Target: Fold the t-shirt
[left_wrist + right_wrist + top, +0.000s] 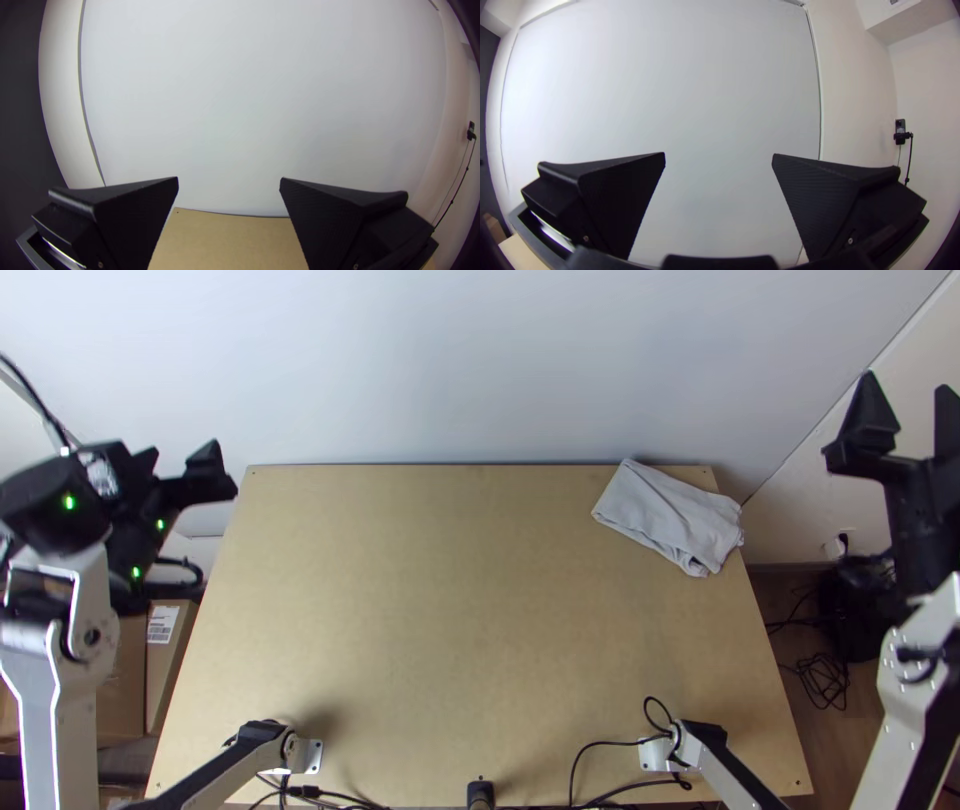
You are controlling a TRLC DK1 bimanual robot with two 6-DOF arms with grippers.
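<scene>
A light grey t-shirt lies as a compact folded bundle at the table's far right corner, its right end somewhat rumpled at the table's edge. The left gripper is held up off the table's left side, far from the cloth. Off the right side, the right gripper is raised beyond the cloth, not touching it. In the left wrist view the left gripper has its fingers wide apart with nothing between them. The right gripper likewise stands open and holds nothing in the right wrist view.
The wooden table has cables along its near edge by the arm bases. Cardboard boxes stand on the floor at the left. A white wall rises behind the table, and more cables lie on the floor at right.
</scene>
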